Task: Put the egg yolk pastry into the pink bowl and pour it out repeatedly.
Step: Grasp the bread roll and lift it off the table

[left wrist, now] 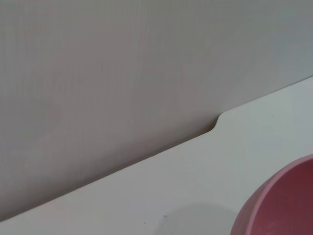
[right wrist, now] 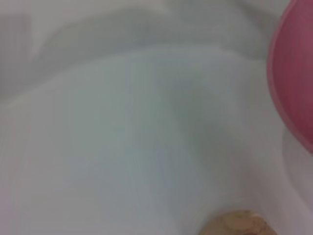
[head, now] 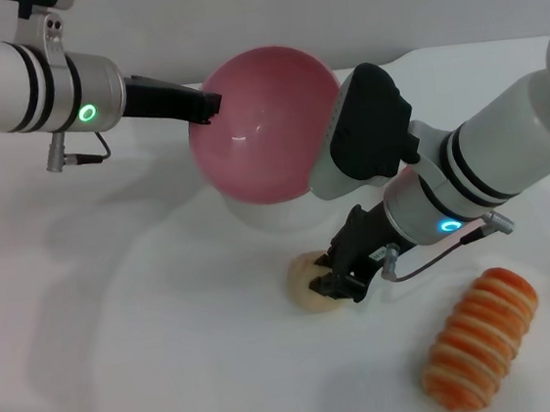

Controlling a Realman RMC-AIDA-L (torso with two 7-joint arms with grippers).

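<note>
2 grippers are at work: your left gripper [head: 207, 105] holds the pink bowl [head: 266, 123] tipped above the table [head: 119, 311], while your right gripper [head: 334, 280] sits at the egg yolk pastry [head: 308, 283] near centre. Close squarely and lift straight; its jaws are still closing and do not grip yet.

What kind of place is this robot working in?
Probably a lab test bench, not a kitchen: a bare white table against a plain wall, with toy-like items, namely a pink bowl, an egg yolk pastry and a striped roll.
</note>
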